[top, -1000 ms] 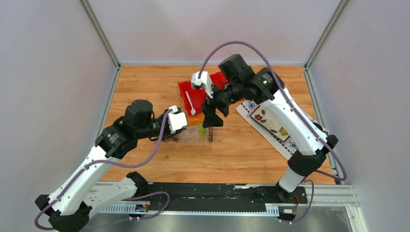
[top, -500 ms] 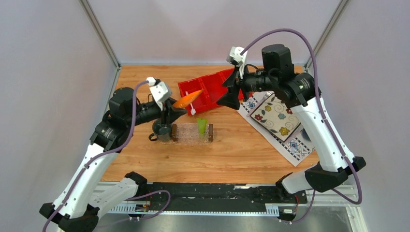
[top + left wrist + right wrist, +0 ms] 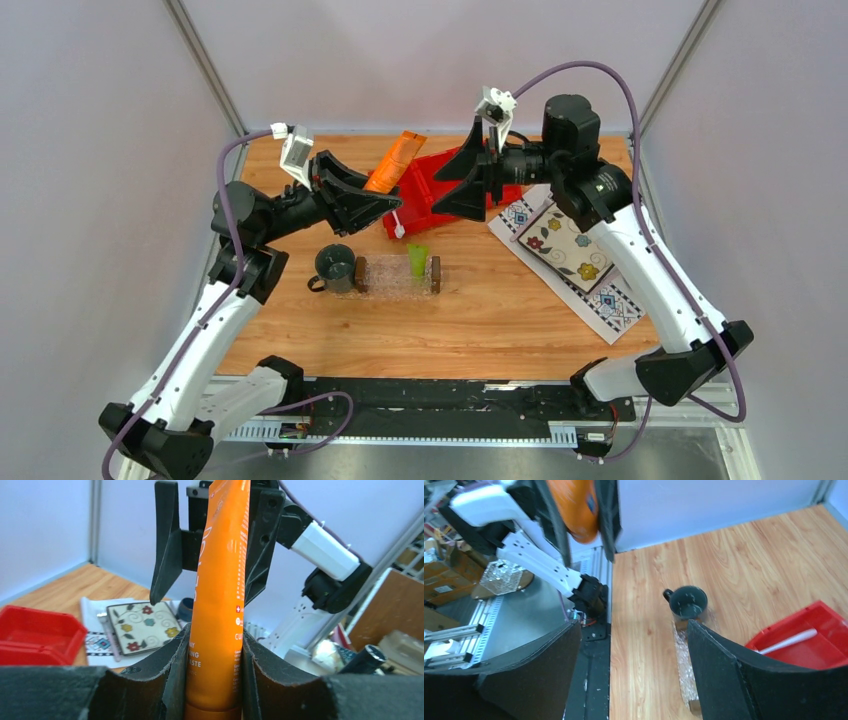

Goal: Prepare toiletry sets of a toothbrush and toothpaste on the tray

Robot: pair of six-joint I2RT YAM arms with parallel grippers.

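Observation:
My left gripper is raised above the table, shut on the lower end of the orange toothpaste, which points up and away from it. My right gripper hangs open opposite, facing the tube; its fingers stand short of the tube's far end without touching it. The lime green toothpaste lies on the clear tray. The white toothbrush lies in the red bin.
A dark mug stands against the tray's left end. The flower-patterned cloth lies on the right under my right arm. The red bin sits at the back centre, under both grippers.
My left gripper has lifted the orange tube from beside the tray up and back over the red bin. My right gripper rose from the tray, stayed open and turned towards the tube.

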